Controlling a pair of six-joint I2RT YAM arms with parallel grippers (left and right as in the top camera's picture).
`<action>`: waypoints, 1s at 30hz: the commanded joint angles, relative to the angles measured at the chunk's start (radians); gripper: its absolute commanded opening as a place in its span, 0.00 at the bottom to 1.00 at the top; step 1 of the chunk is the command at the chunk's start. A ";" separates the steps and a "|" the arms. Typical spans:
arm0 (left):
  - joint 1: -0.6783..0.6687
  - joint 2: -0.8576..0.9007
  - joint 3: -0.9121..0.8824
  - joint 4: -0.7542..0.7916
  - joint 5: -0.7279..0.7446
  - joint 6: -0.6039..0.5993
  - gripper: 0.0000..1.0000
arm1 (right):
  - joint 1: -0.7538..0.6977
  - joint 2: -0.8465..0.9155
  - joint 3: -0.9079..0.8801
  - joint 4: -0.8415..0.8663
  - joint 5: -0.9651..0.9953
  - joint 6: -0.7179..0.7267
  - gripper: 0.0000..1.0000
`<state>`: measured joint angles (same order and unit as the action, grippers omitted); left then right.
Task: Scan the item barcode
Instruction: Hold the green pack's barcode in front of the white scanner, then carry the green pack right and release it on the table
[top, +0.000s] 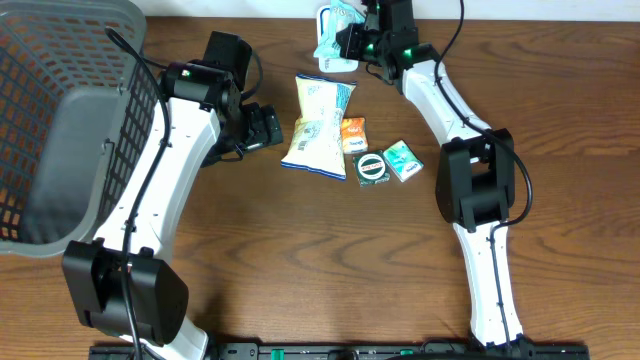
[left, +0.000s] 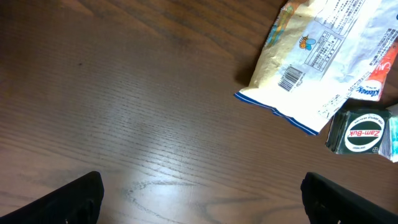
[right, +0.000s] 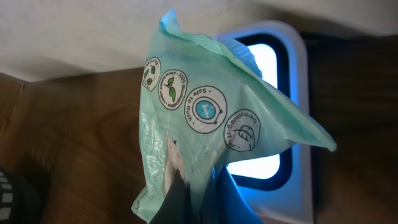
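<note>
Green packet (right: 205, 118) at upper centre of overhead frame, clamped in right gripper (right: 189, 193), in front of blue-lit scanner (right: 297, 68). Left gripper (left: 202, 202) jaws wide apart over table (left: 124, 93), near snack bag (left: 323, 56).

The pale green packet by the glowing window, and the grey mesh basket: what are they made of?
The pale green packet looks like thin, soft plastic film, slightly glossy: it creases and carries printed round icons. The grey mesh basket seems stiff moulded plastic, matte, with an even lattice; coated wire is possible.
</note>
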<state>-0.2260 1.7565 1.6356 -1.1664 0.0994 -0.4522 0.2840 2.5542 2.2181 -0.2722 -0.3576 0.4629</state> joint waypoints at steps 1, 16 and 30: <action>0.002 0.004 -0.005 -0.003 -0.002 -0.013 1.00 | -0.007 -0.007 0.005 0.003 0.015 -0.019 0.01; 0.002 0.004 -0.005 -0.003 -0.003 -0.013 1.00 | -0.093 -0.081 0.006 -0.016 -0.063 -0.015 0.01; 0.002 0.004 -0.005 -0.003 -0.003 -0.013 1.00 | -0.354 -0.223 0.006 -0.352 0.036 -0.119 0.01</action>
<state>-0.2260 1.7565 1.6356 -1.1664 0.0998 -0.4522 -0.0151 2.3573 2.2169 -0.5648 -0.3885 0.3943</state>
